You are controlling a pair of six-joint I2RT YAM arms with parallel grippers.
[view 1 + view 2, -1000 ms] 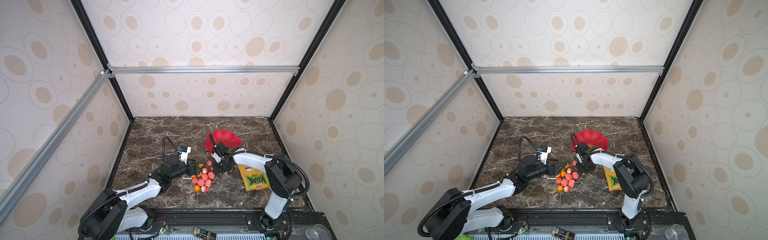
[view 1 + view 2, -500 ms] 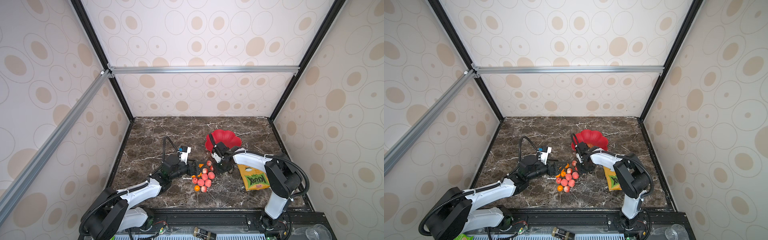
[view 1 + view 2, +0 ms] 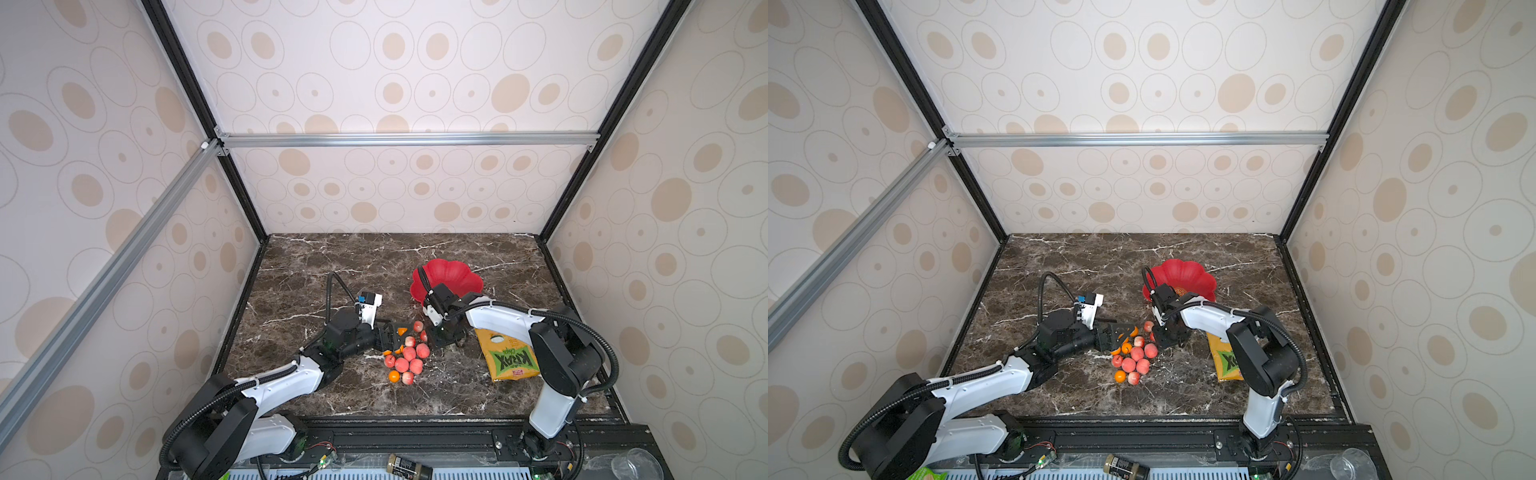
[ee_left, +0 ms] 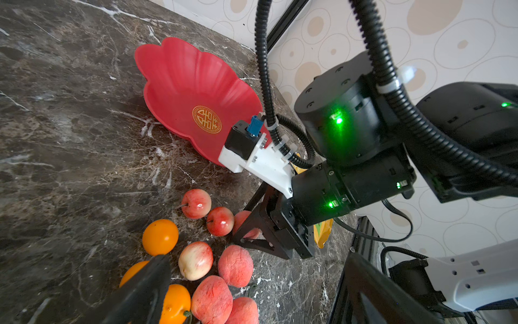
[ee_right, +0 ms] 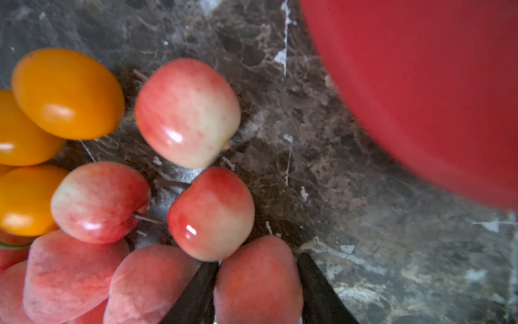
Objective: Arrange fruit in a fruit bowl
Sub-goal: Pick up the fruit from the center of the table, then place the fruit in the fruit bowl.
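Nearest me, the fruit (image 3: pixel 405 359) lies clustered on the marble table (image 3: pixel 332 266), pink peaches and orange tangerines touching. My left gripper (image 3: pixel 391 336) hangs at the pile's left edge, jaws spread wide, gripping nothing. My right gripper (image 5: pixel 256 261) pinches one peach (image 5: pixel 258 291) on the table at the pile's right edge, a finger against each side. Just beyond sits the red fruit bowl (image 3: pixel 449 274).

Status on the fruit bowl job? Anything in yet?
Done: nothing. The fruit bowl is empty, only its gold emblem showing. In hand: the right gripper straddles a peach at the edge of the fruit pile, resting on the table; grip unclear. The left gripper hangs open over that pile. Left: every fruit.
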